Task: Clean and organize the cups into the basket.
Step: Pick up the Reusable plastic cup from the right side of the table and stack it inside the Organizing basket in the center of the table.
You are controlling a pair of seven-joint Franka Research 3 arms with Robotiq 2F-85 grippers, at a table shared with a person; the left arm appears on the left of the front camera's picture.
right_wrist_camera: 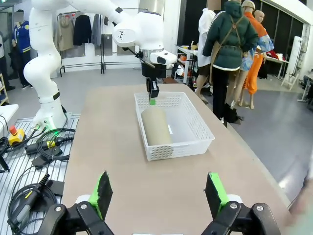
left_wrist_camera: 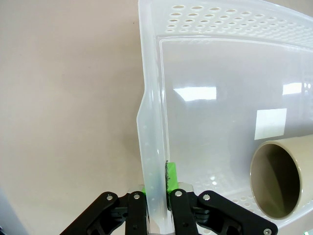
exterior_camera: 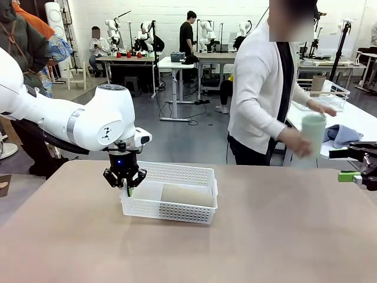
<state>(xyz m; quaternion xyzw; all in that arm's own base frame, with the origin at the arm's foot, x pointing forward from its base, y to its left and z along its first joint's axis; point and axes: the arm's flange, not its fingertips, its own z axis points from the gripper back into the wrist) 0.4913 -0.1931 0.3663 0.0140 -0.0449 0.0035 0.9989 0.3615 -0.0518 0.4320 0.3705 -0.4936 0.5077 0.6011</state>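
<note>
Items on view, seen from the robot's side:

- Basket: white, perforated walls, left of centre on the tabletop
- Tan cup: lying on its side on the basket floor, towards the right end. In the left wrist view its open mouth faces the camera
- Left claw: pointing down at the basket's left end and pinching the rim. One green pad is inside the wall, the other finger outside
- Right claw: at the right edge of the tabletop, well apart from the basket. Its pads are spread wide with nothing between them
- Mint cup: upright, off the tabletop, past its far right edge. It is gripped low on its side by a hand
- Person: standing at the far side, white top, turned to the right
</note>
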